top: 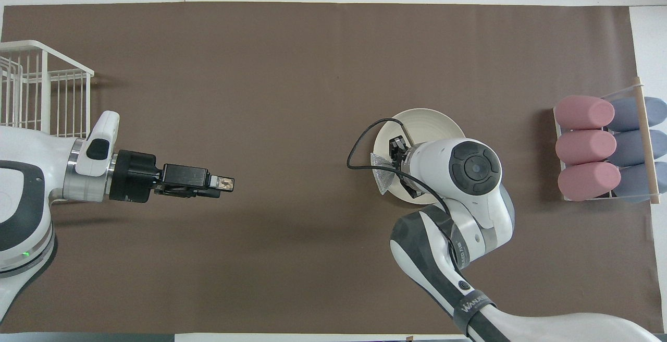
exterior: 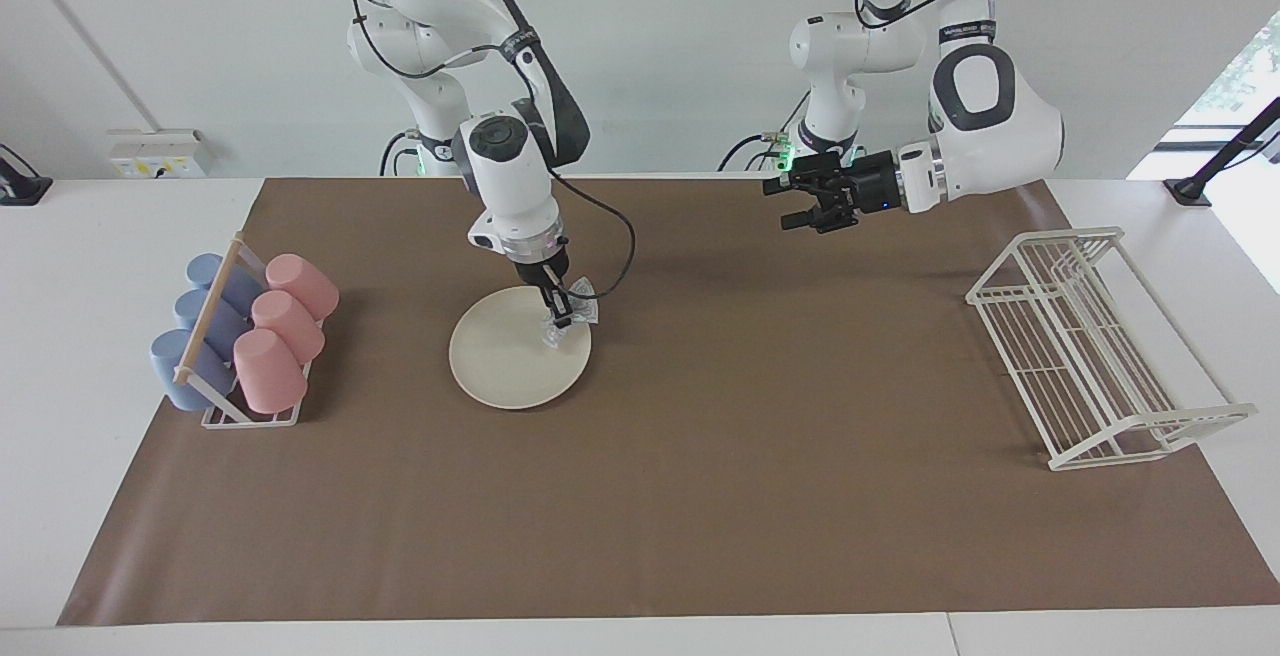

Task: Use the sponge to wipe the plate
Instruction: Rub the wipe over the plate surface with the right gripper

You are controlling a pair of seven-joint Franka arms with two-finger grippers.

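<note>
Evidently your right gripper point(exterior: 562, 320) was clamped on the soft, crumpled sponge point(exterior: 570, 319), holding it over the plate point(exterior: 505, 361) edge just below, while the left gripper point(exterior: 808, 204) hung open, waiting well apart.

You have a white table point(exterior: 80, 386) with a brown mat point(exterior: 700, 496) spread over most of its top. On the mat lies the plate point(exterior: 500, 371), cream-white and flat, toward the right arm's end. Beside it, closer to that end, stands a cup rack point(exterior: 245, 416) holding pink and blue cups point(exterior: 285, 321) on their sides. At the left arm's end you see a white wire rack point(exterior: 1090, 356) resting on the mat.
</note>
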